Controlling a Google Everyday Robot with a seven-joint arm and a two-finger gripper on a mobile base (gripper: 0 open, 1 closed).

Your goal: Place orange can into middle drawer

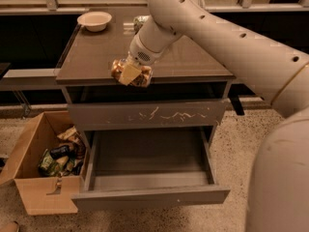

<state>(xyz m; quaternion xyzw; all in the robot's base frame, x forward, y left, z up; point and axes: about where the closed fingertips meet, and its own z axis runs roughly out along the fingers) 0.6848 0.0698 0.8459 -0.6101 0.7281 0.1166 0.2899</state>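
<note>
1. The tool is seen at the front edge of the counter, at the end of the pale arm that reaches in from the lower right.
2. The orange can is pinched in the tool, with one pale finger laid across the can's front.
3. The orange can is held on its side, at the level of the counter's front lip and partly overhanging it; whether it touches the counter cannot be told.
4. Below the can, a closed drawer front marked with long white scratches is seen.
5. Under that, the middle drawer is pulled well out, and its grey inside is shown bare.
6. The orange can is placed above the open middle drawer, towards its left half, and well apart from it.
7. A pale bowl is set at the back left of the counter.
8. A green can is partly hidden behind the arm at the back of the counter.
9. A cardboard box holding mixed packets is placed on the floor, just beside the left of the middle drawer.
</note>
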